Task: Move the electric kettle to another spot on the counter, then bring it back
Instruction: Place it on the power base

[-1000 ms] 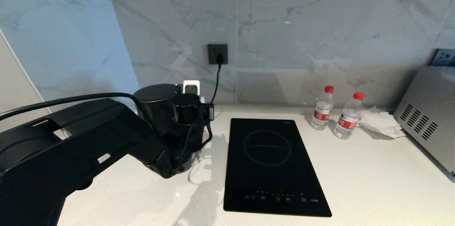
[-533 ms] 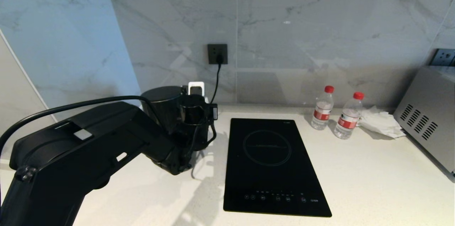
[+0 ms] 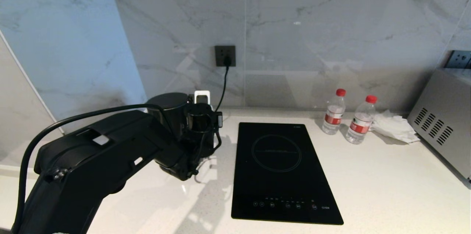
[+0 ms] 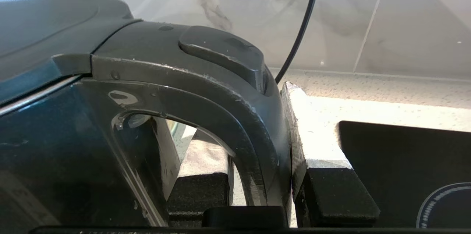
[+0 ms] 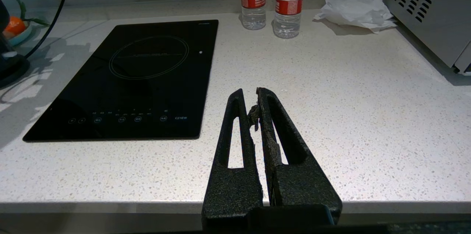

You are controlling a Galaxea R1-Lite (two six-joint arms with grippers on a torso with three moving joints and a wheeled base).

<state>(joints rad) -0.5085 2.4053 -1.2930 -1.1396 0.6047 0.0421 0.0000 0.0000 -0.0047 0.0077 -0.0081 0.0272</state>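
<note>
At the counter's [image 3: 368,175] left end, the left gripper [image 4: 257,175] stays clamped on the electric kettle's [image 3: 167,110] handle; the kettle has moved back toward the wall socket, probably the return leg. Right of the hob, the right gripper [image 5: 254,107] hangs closed and empty.

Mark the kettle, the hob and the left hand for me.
kettle [image 3: 167,100], head view, on its lid.
hob [image 3: 279,167], head view, on the glass.
left hand [image 4: 257,175], left wrist view, between its fingertips, at the kettle handle.
</note>
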